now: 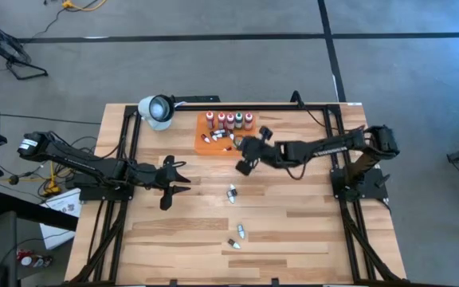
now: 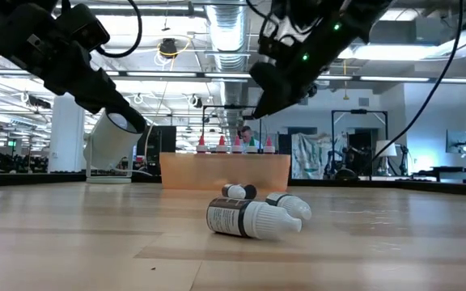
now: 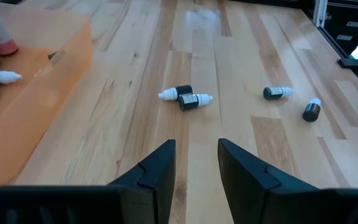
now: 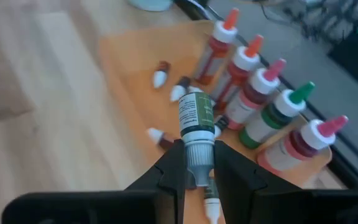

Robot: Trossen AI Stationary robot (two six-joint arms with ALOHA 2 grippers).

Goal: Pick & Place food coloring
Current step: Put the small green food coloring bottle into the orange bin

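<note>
1. Dark-bodied vial (image 4: 196, 118) with a white cap sits clamped between the two fingers of my right gripper (image 4: 197, 163), held by its cap end above the orange tray (image 4: 129, 56).
2. Under that vial, small vials (image 4: 160, 74) lie loose on the tray's near part.
3. Along the tray's far side a row of larger bottles (image 4: 263, 99) stands upright, with red, orange, pink and green tips.
4. From above, my right gripper (image 1: 248, 153) hovers at the tray's near right corner.
5. My left gripper (image 3: 196, 163) hangs over bare wood (image 3: 229, 50) left of centre, fingers a little apart with nothing between them.
6. Ahead of it, two vials (image 3: 186, 97) lie touching on the table.
7. Two more vials (image 3: 294, 101) lie farther right, near each other but apart.
8. At the tray's far left stands a pale round object (image 1: 157, 110); I cannot tell what it is.
</note>
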